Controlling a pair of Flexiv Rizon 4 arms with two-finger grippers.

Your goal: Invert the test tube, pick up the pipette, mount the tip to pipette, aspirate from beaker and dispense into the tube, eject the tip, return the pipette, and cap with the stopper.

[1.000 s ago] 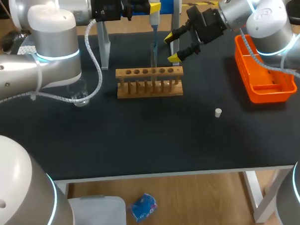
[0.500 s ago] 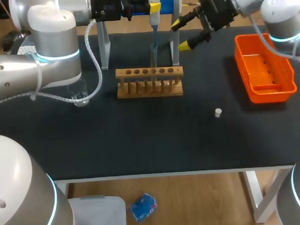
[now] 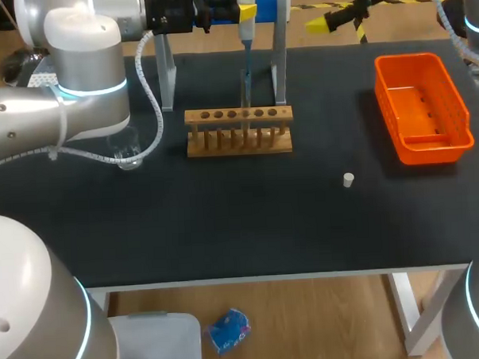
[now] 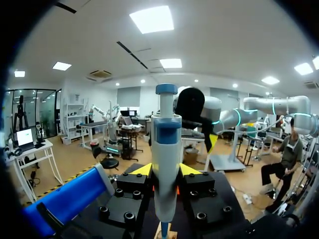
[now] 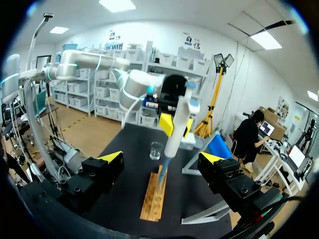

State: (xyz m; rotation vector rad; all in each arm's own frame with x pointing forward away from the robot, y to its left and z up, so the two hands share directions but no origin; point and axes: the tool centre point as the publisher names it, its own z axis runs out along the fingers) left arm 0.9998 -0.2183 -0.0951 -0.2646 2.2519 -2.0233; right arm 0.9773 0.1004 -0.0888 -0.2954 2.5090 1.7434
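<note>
Left end effector (image 4: 165, 172) clamped on pipette (image 4: 166, 139), right end effector (image 5: 161, 158) wide open

The desk (image 3: 226, 228) has a dark, matte top. A wooden rack (image 3: 238, 132) with a row of round holes stands slightly toward 12 o'clock from the middle of the desk. Just behind it, at its 12 o'clock, the legs of a metal stand (image 3: 280, 66) rest on the top. At 9 o'clock of the rack stands a clear glass beaker (image 3: 129, 156), partly hidden. At 3 o'clock, well apart, lies an orange tray (image 3: 426, 151). A small white stopper (image 3: 348, 179) lies alone at 4 o'clock of the rack.
</note>
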